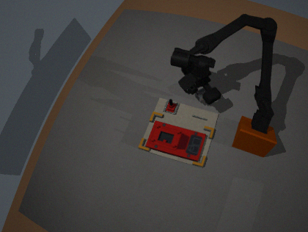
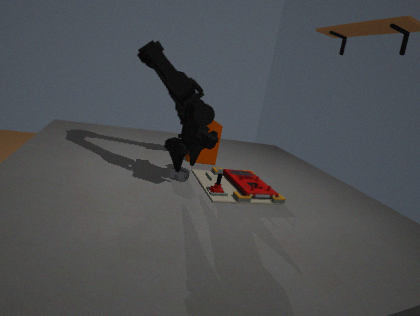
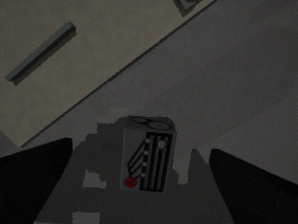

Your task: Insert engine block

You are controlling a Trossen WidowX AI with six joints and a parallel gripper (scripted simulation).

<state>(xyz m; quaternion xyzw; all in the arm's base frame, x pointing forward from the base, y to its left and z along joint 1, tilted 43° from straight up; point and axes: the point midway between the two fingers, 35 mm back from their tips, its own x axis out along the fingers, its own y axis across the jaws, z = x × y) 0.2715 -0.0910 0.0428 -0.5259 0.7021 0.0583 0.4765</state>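
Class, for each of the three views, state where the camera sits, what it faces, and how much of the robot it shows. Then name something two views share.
Top: high overhead, looking down on the table; shows the whole arm, its orange base and the red car body.
Exterior: off to the table's side, looking across it; shows the whole arm and a wall shelf.
Wrist: on the arm's end, looking down at the engine block lying on the table between the open fingers, whose tips alone show.
Shared: top and exterior both show the car body on its beige board.

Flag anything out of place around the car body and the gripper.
The engine block lies on the grey mat beside the base board, not in the red car body. The gripper is open around it, holding nothing.
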